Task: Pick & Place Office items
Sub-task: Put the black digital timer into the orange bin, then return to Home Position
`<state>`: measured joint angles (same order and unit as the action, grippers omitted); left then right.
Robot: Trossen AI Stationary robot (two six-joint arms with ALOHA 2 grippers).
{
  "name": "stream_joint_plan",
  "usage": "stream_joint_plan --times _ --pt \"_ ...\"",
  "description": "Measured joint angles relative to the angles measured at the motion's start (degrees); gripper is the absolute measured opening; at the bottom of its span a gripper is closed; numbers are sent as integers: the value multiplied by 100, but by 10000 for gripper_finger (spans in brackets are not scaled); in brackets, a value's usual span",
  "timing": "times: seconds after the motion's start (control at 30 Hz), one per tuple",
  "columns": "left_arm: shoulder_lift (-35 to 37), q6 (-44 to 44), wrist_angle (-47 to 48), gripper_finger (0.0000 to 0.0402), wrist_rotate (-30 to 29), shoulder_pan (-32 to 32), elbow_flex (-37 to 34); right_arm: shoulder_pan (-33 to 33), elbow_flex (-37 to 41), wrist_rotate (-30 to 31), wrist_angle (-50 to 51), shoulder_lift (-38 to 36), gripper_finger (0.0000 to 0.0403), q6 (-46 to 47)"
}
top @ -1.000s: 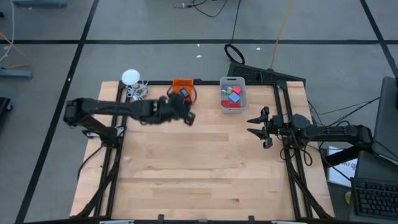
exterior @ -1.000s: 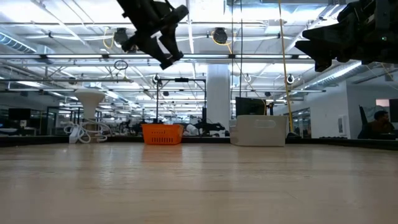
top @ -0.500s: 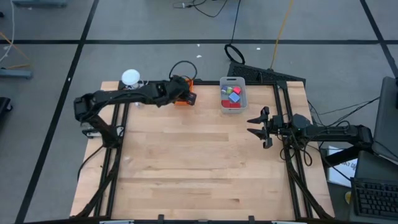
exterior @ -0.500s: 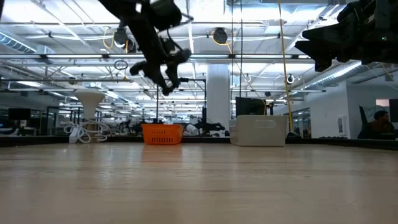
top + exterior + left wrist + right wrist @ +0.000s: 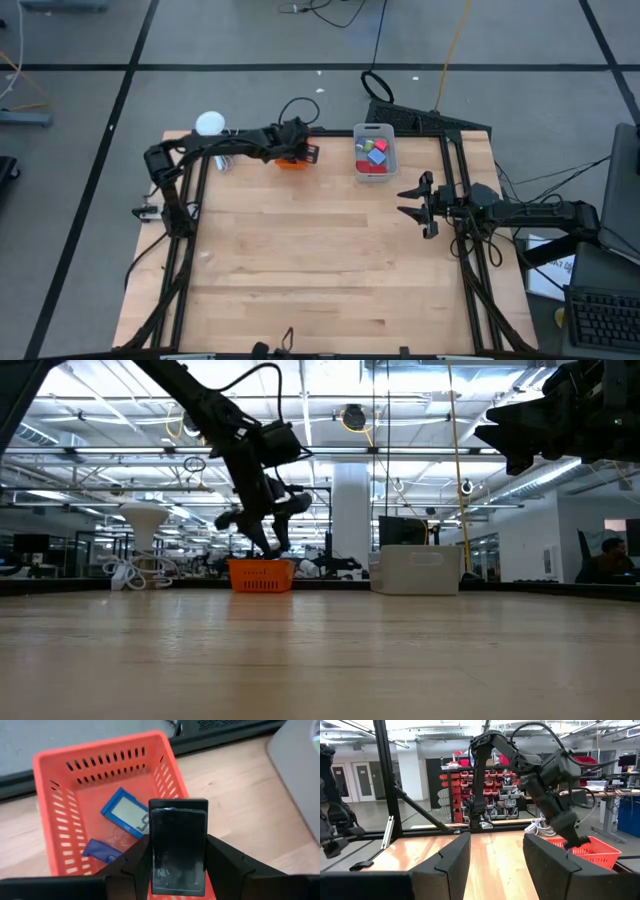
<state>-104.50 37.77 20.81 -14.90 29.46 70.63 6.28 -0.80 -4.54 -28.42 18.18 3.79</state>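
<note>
- Left gripper (image 5: 179, 870) is hanging over the orange bin (image 5: 55, 830), pinching a black flat rectangle (image 5: 179, 850).
- Right gripper (image 5: 418, 205) is waiting by the table's right edge, fingers spread, nothing between them.
- Blue items (image 5: 127, 812) are sitting inside the bin.

A flat black rectangle (image 5: 179, 851) stands upright over the orange basket (image 5: 54, 827), clamped on both sides. Inside the basket lie a blue-framed piece with a pale face (image 5: 126, 812) and a small dark-blue piece (image 5: 101, 851). Red, blue and green blocks (image 5: 374, 153) sit in the clear bin (image 5: 374, 129).

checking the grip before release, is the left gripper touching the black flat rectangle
Touching: left wrist view shows the left gripper clamping the black flat rectangle on both sides.
</note>
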Motion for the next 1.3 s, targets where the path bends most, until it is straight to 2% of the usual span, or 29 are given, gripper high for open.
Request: stream_joint_plan --times 0.27,0.53,0.6,0.73,0.83,1.0,1.1,1.3 --pt "-219 134 -35 172 -52 15 0 0 0 0 -2 2 171 0" --pt "-217 179 -80 158 -68 15 0 -2 0 0 -2 0 171 0" --pt "-217 249 -83 171 -159 15 0 -2 0 0 -2 2 171 0" --pt "-217 448 -82 224 -274 15 0 -1 0 0 -2 0 171 0" --pt "-217 221 -80 261 -257 15 0 0 0 0 -2 0 171 0" --pt "-56 -785 -70 305 527 58 0 -1 0 0 -2 0 171 0" --pt "245 -1193 241 321 1059 89 2 0 0 0 -2 1 171 0" --pt "1269 -1212 836 336 1187 15 2 -2 0 0 0 2 171 0"
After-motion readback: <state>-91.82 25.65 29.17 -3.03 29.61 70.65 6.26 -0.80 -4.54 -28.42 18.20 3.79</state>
